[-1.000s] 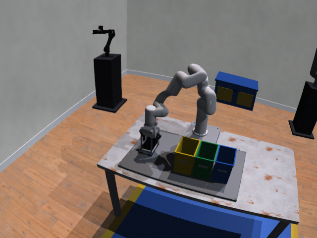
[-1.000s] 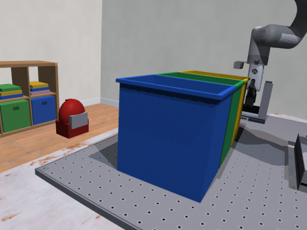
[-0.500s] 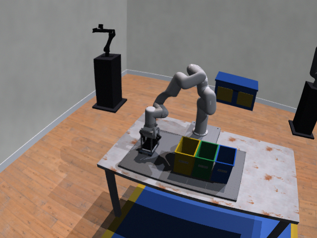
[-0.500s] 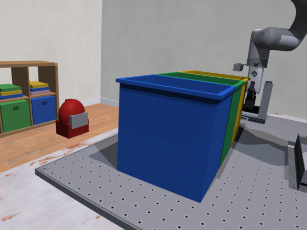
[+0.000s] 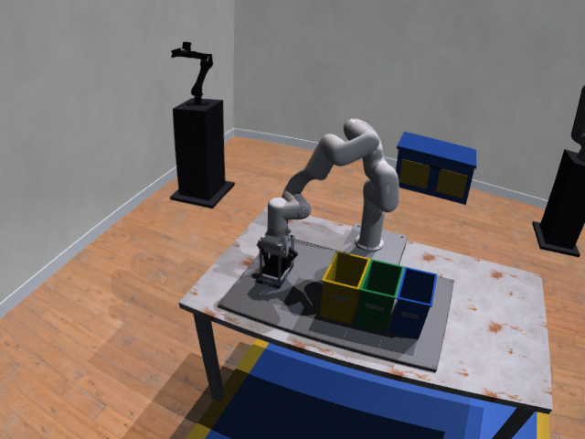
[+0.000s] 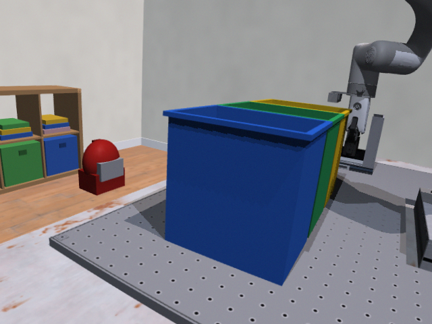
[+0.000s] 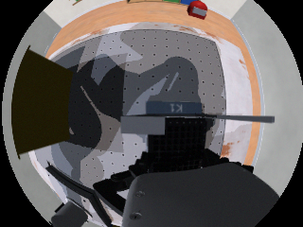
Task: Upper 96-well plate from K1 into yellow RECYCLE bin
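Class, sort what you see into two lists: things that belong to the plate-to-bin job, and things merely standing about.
Job: gripper, open; stack rack K1; black plate; yellow bin; green bin; blue bin.

Standing about: blue cabinet; black pedestal; red dome; wooden shelf.

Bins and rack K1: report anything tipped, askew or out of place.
Nothing stands out. The yellow bin, green bin and blue bin stand upright in a tight row. The gripper hangs open at rack K1, holding nothing.
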You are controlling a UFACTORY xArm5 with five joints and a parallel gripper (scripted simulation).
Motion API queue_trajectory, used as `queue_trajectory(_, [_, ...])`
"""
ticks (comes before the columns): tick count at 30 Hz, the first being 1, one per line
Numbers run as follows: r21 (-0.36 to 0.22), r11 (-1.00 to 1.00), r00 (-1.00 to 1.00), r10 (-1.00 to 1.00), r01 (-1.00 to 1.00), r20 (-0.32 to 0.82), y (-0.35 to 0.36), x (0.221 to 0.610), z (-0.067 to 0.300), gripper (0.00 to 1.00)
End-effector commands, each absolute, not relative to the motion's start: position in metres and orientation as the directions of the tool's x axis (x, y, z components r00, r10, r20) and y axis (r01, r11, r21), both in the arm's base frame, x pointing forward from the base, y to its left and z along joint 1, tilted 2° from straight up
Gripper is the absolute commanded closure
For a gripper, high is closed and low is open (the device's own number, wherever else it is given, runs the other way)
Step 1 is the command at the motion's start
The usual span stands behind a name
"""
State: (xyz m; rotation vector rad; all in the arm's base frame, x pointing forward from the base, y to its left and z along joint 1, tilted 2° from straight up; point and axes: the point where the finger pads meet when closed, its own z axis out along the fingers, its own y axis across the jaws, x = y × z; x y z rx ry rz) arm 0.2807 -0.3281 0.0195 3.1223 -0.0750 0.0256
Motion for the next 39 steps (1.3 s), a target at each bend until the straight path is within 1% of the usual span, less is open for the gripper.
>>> queue_trajectory(1, [0.020, -0.999, 0.999, -0.048, -0.048, 0.019, -0.3291, 0.2816, 0.0206, 0.00])
queue_trajectory(10, [0.020, -0.999, 0.999, -0.048, -0.048, 0.019, -0.3291, 0.2816, 0.0206, 0.00])
queue_trajectory(11, [0.020, -0.999, 0.999, -0.048, -0.048, 0.019, -0.3291, 0.2816, 0.0213, 1.00])
queue_trajectory(39, [0.020, -0.999, 0.999, -0.048, -0.048, 0.019, -0.3291, 0.2816, 0.0213, 1.00])
